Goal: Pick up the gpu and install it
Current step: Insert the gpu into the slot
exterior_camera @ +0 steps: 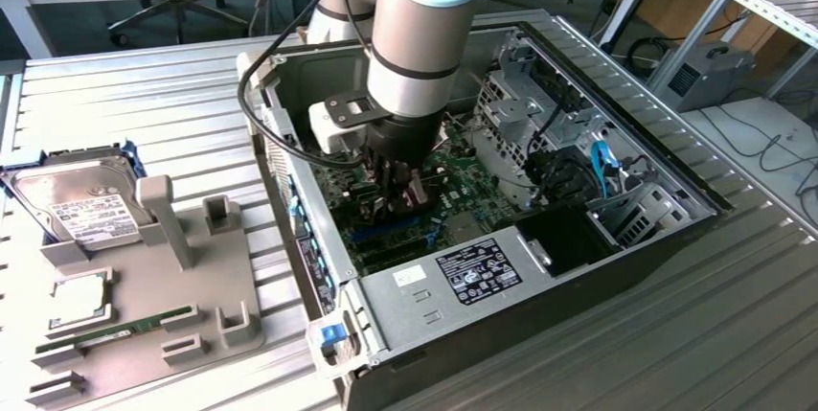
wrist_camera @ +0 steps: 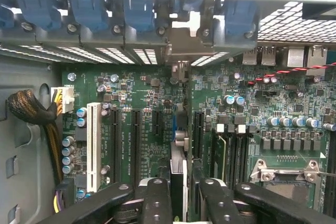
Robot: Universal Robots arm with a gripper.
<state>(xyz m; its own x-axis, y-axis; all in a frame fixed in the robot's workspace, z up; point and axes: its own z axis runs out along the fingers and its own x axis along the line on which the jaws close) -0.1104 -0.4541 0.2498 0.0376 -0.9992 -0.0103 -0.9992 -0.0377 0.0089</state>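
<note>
Jaws clamp the gpu [wrist_camera: 178, 166] edge-on inside the open computer case [exterior_camera: 665, 229], over its motherboard [wrist_camera: 136, 103].

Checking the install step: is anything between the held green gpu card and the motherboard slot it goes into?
Nothing visible. The gripper holds the green gpu card edge-on over the green motherboard; no cable crosses beneath. The slot directly under it is hidden by the card.

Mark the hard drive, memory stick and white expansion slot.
hard drive [exterior_camera: 79, 205]: exterior view, on its white label.
memory stick [exterior_camera: 117, 330]: exterior view, middle of the green strip.
white expansion slot [wrist_camera: 93, 145]: wrist view, midway along its length.
</note>
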